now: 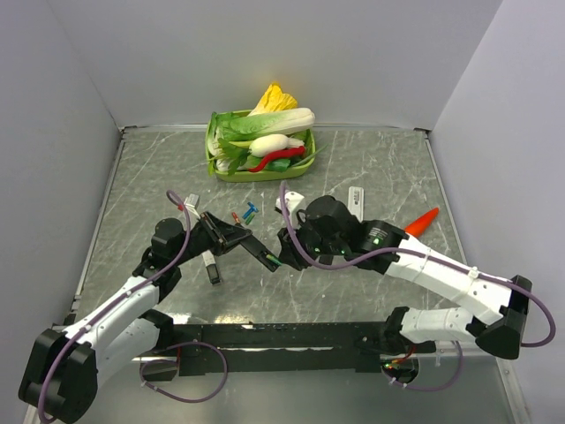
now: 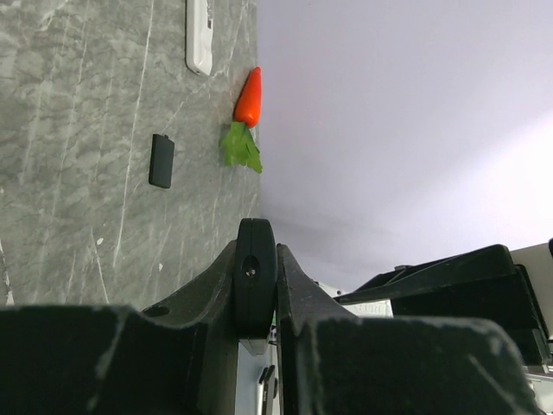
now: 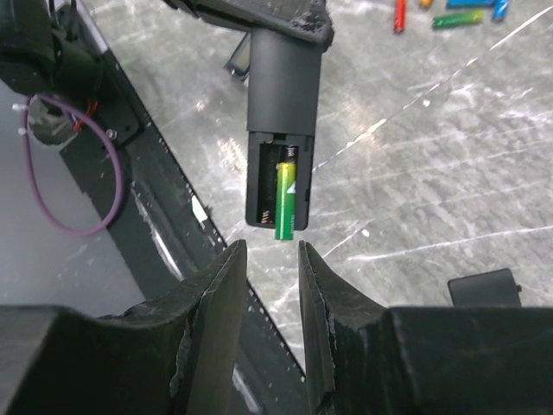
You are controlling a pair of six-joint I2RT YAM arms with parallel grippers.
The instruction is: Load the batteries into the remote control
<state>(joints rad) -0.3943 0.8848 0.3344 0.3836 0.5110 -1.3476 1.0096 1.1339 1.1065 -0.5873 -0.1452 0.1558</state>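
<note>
My left gripper is shut on the upper end of a black remote control and holds it above the table. Its back compartment faces the right wrist camera and is open. A green battery lies in the right-hand slot, its lower end sticking out past the remote's edge. The left-hand slot shows bare springs. Just below that end my right gripper stands open, nothing between its fingers. Several loose batteries in red, green and blue lie on the table behind the remote. In the left wrist view the pads clamp the remote's edge.
A green basket of toy vegetables stands at the back. A white remote and a toy carrot lie to the right. Another remote lies under the left arm. A small black cover rests on the table.
</note>
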